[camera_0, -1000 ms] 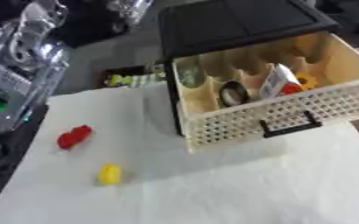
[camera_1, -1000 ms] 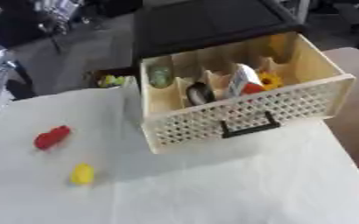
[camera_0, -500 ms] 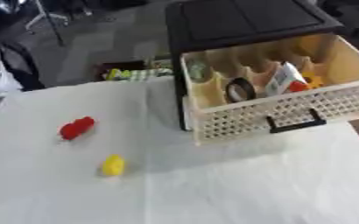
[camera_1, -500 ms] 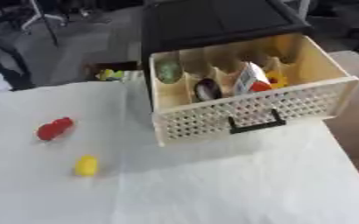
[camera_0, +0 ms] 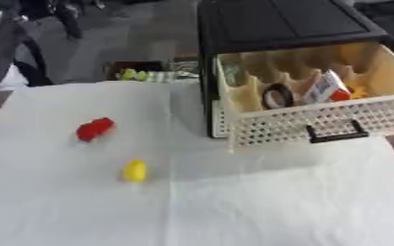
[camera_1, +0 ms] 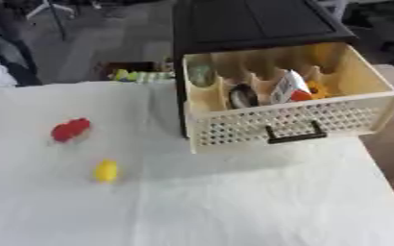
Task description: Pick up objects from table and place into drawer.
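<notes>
Two small things lie on the white cloth (camera_0: 234, 202) at the left, waiting to be picked up. Going left to right: one red thing (camera_0: 94, 129), lumpy in shape, then one yellow thing (camera_0: 135, 170) a little nearer the camera and apart from it. Neither is touched by anything.

Right of them stands one black cabinet (camera_0: 276, 21) with one cream drawer (camera_0: 318, 126) pulled out. The drawer front is perforated and has one black handle (camera_0: 335, 134). Inside the drawer, several things already rest: a greenish one at the far left, a dark round one, a white packet, something red and something orange at the right. Their exact number is hard to tell.

What has changed: a second ago the robot's left arm filled the left edge of the left eye view; now only the left hand shows, blurred, at the top left of that view, so I cannot tell whether the fingers are open or closed. The whole picture has also shifted, which is the head moving, not the things. The red and yellow things lie as before. Judging from this, no pick is in progress, and two placements probably remain.
</notes>
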Tool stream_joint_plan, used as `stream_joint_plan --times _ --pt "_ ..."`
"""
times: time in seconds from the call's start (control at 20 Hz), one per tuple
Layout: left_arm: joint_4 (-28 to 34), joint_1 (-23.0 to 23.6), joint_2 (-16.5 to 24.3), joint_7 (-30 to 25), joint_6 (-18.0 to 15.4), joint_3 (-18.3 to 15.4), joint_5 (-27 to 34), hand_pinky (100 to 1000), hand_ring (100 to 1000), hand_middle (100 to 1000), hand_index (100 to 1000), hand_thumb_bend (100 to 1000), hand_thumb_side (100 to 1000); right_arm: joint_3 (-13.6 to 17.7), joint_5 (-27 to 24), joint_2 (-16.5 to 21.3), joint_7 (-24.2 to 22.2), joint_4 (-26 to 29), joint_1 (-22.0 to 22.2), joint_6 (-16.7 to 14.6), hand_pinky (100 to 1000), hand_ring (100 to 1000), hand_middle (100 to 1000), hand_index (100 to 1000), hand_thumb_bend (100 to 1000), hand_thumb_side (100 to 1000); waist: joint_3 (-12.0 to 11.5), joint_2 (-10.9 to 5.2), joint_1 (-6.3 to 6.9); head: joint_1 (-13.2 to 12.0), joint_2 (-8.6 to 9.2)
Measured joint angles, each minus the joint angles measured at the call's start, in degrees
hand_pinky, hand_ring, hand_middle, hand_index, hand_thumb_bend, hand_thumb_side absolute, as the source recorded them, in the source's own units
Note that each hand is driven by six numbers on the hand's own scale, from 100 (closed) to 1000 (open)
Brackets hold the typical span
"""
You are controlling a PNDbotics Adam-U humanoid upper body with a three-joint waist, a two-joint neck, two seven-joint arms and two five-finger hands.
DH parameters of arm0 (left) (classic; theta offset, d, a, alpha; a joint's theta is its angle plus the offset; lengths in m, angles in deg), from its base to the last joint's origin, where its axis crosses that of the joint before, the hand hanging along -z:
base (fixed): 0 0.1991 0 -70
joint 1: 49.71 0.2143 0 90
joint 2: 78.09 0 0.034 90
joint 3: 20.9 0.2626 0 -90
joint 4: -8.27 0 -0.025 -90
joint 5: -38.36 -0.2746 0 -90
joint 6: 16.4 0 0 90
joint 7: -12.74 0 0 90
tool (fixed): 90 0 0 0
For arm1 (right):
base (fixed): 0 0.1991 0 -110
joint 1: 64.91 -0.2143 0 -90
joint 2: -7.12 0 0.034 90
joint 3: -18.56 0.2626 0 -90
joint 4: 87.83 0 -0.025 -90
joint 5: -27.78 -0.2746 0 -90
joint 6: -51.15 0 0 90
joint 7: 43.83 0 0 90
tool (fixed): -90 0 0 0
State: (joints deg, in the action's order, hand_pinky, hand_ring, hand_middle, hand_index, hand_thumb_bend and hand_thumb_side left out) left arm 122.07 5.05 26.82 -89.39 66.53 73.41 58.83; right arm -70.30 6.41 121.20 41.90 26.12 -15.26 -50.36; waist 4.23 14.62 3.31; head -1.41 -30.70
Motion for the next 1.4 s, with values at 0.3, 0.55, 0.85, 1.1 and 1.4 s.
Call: stream_joint_plan --times 0.3,0.55,0.85,1.1,1.4 --pt "0.0 8.1 -3.8 -7.2 -1.8 -0.4 1.7 455 638 646 867 100 699 -2.9 -1.1 8.0 -11.9 0.0 -0.4 -4.9 636 753 494 786 100 1000 -0.3 -0.32 -1.2 -0.3 -0.47" --pt "0.0 13.4 -7.2 -13.2 -1.8 -0.6 2.4 446 628 633 856 100 746 -4.8 -3.4 13.4 -23.0 0.0 1.5 -7.4 624 752 480 782 100 1000 -0.6 -0.56 -1.86 -0.7 -0.49" --pt "0.0 17.1 -10.6 -17.2 1.1 -1.2 1.8 444 626 629 848 100 801 -7.7 -6.2 17.6 -33.5 0.0 3.7 -8.3 636 777 492 792 100 1000 -0.7 -1.08 -2.5 -0.7 -0.56" --pt "0.0 19.1 -12.6 -18.5 3.4 -1.7 0.4 444 626 627 844 100 828 -10.2 -7.3 19.2 -40.4 0.0 4.7 -6.4 641 796 516 818 100 1000 -0.9 -1.15 -2.74 -0.5 -0.79" --pt "0.0 20.5 -14.7 -19.7 5.0 -2.0 -1.5 444 626 625 840 100 859 -13.5 -7.2 19.3 -46.3 0.0 5.1 -2.1 646 810 544 844 100 1000 -1.2 -1.15 -2.77 0.0 -0.96"
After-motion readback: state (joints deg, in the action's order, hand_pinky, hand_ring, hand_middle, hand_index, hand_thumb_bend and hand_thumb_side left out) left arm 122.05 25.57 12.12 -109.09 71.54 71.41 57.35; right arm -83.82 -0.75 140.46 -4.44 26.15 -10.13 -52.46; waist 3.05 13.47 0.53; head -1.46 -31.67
